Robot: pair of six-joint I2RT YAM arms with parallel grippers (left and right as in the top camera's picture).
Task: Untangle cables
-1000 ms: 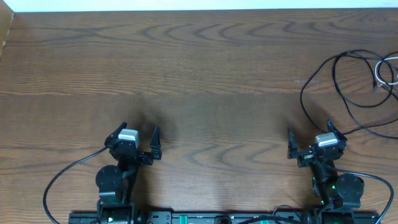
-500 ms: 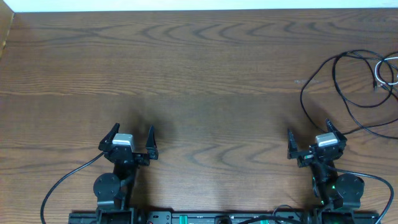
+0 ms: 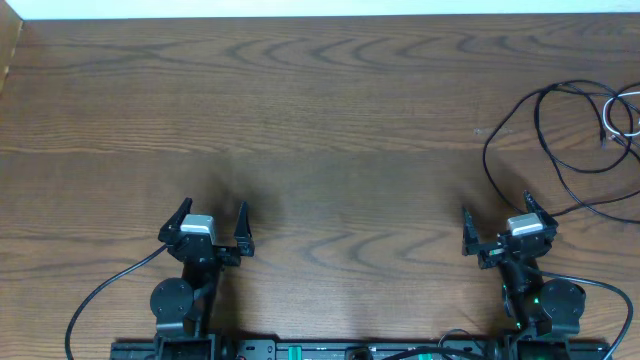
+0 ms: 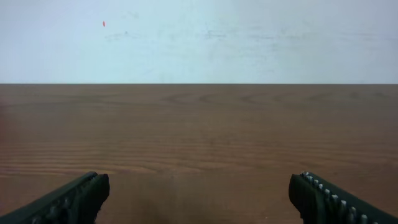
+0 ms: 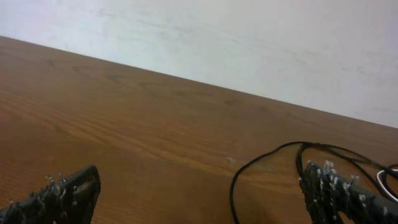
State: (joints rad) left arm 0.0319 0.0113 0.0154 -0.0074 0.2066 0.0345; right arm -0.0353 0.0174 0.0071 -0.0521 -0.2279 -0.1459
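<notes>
Thin black cables point(image 3: 560, 130) loop loosely at the table's far right, running off the right edge. A short white cable point(image 3: 622, 112) lies among them near that edge. My right gripper point(image 3: 497, 222) is open and empty, raised near the front edge, just left of the nearest black loop. In the right wrist view a black cable point(image 5: 249, 171) curves between the open fingers point(image 5: 199, 193). My left gripper point(image 3: 213, 222) is open and empty at the front left, far from the cables. The left wrist view shows its open fingers point(image 4: 199, 196) over bare wood.
Thicker black cords point(image 3: 100, 290) trail from the arm bases along the front edge. A white wall point(image 4: 199, 37) borders the far edge of the wooden table point(image 3: 320, 120).
The left arm swung a little to the left and squared up during the first half second. It has held still since. The right arm and the cables have not moved.
</notes>
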